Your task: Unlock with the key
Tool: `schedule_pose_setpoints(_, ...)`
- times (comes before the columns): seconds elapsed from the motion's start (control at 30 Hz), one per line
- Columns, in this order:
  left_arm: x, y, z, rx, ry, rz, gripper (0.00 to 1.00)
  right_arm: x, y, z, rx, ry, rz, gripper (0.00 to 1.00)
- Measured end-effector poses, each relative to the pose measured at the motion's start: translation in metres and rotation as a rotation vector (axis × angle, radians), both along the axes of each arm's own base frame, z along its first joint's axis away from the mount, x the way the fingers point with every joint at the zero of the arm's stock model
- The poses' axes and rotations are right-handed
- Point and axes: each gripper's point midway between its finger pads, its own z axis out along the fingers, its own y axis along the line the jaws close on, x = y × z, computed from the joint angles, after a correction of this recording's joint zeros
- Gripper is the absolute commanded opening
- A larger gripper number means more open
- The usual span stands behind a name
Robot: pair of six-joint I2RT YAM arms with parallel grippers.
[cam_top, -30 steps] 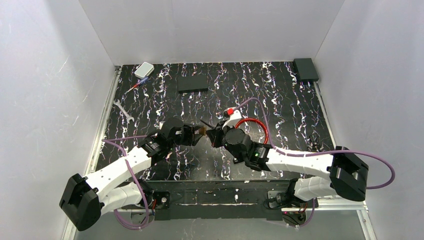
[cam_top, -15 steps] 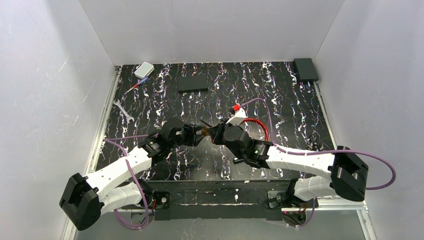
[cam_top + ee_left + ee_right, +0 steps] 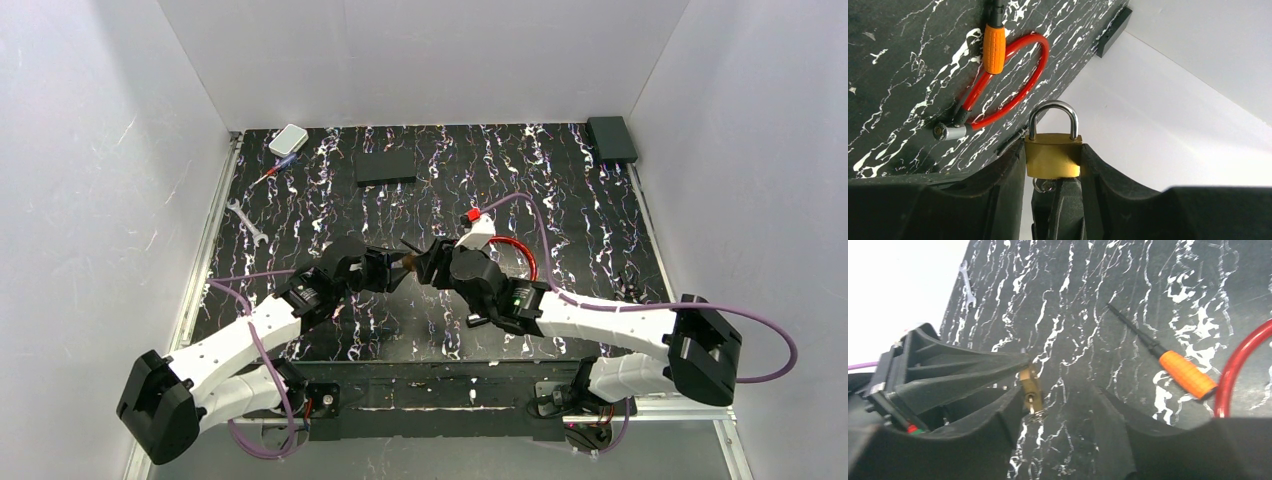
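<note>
My left gripper is shut on a small brass padlock, held above the table with its silver shackle closed. A small silver key with a ring sticks out of the padlock's underside. My right gripper faces it, open, its left finger beside the padlock and key, nothing gripped. In the top view both grippers meet at mid-table. An orange-handled tool with a thin black rod lies on the table beyond.
A red cable lock loops on the table beside the orange tool. A silver wrench lies far left. A flat black box, a white box and a corner black block sit at the back.
My right gripper turned at the padlock and has now opened, letting go of the key. The left gripper still holds the padlock in the same place.
</note>
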Motion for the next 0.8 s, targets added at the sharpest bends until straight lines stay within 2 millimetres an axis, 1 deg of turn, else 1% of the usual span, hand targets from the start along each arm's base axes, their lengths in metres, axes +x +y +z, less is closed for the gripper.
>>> schedule_pose_setpoints(0.07, -0.001, 0.000, 0.003, -0.007, -0.007, -0.001, 0.00, -0.001, -0.004, 0.001, -0.015, -0.002, 0.004, 0.76)
schedule_pose_setpoints(0.17, -0.004, -0.002, 0.007, -0.015, -0.016, -0.018, 0.00, -0.003, -0.009, 0.003, -0.039, -0.002, 0.019, 0.82)
schedule_pose_setpoints(0.3, -0.012, -0.012, 0.012, -0.038, -0.025, -0.074, 0.00, -0.011, -0.008, 0.006, -0.072, 0.009, 0.073, 0.86)
schedule_pose_setpoints(0.43, -0.016, -0.015, 0.012, -0.038, -0.026, -0.101, 0.00, -0.023, -0.003, 0.010, -0.096, 0.020, 0.160, 0.90)
schedule_pose_setpoints(0.53, -0.017, -0.016, 0.012, -0.038, -0.026, -0.109, 0.00, -0.031, 0.002, 0.014, -0.117, 0.029, 0.228, 0.91)
schedule_pose_setpoints(0.6, -0.017, -0.016, 0.011, -0.036, -0.026, -0.113, 0.00, -0.035, 0.002, 0.018, -0.125, 0.031, 0.256, 0.90)
schedule_pose_setpoints(0.67, -0.018, -0.016, 0.009, -0.033, -0.025, -0.117, 0.00, -0.038, 0.000, 0.020, -0.129, 0.030, 0.268, 0.87)
schedule_pose_setpoints(0.8, -0.019, -0.016, 0.007, -0.025, -0.027, -0.123, 0.00, -0.042, -0.010, 0.027, -0.136, 0.019, 0.273, 0.75)
